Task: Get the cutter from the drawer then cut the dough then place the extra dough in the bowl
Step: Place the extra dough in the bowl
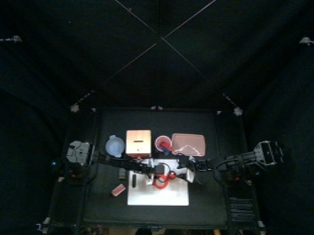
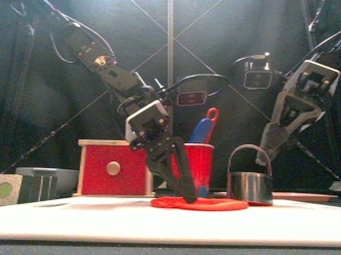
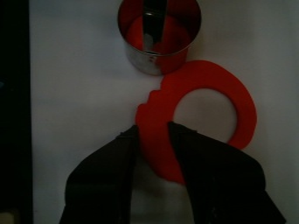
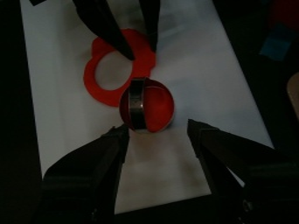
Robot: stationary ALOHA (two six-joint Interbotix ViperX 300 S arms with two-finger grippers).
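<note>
Red dough ring (image 3: 163,105) lies flat on the white cutting board (image 2: 170,224), near its middle. The left gripper (image 3: 156,131) has its jaws still mostly open, closing around the ring's near-left rim. Just to the right stands the metal cutter (image 2: 249,184), upright, with a red disc of dough (image 4: 158,105) inside it. The right gripper (image 4: 156,129) hangs over the cutter, jaws released and spread, holding nothing. The blue-grey bowl (image 1: 117,145) sits on the counter, far left.
</note>
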